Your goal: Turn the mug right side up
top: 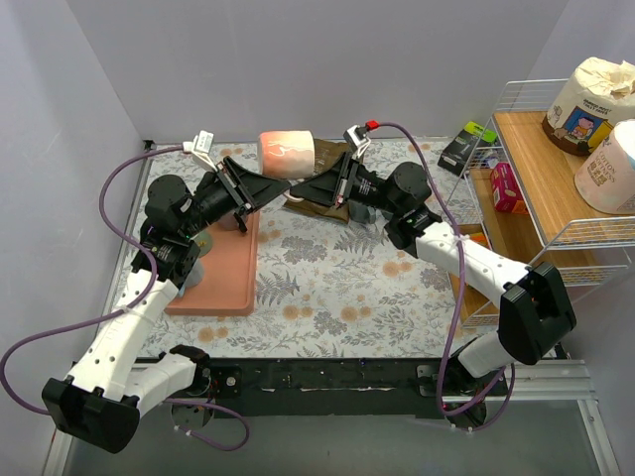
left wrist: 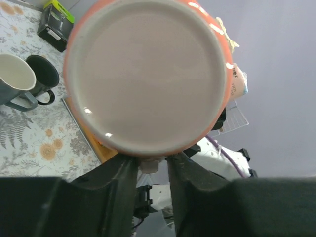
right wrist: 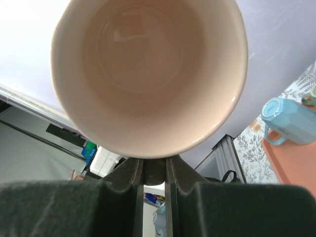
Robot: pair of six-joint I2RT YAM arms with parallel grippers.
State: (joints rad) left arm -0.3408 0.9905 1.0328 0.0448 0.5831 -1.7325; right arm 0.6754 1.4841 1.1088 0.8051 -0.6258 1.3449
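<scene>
Orange mug (top: 286, 154) is held in the air on its side between the two arms, above the floral table cover (top: 337, 288), neither mouth-down nor upright. Its white base faces the left wrist camera and its open cream mouth faces the right one. The left gripper (left wrist: 150, 165) is opening around a small white part at the mug's lower edge; which part that is cannot be told. The right gripper (right wrist: 154, 170) is closed on the same small white part, with neither finger inside the mug. A salmon tray (top: 223, 283) sits under the left arm with a light blue mug (right wrist: 289, 121) on it. A grey mug (left wrist: 15, 79) and a black mug (left wrist: 44, 74) stand side by side near the wire shelf (top: 536, 169).
</scene>
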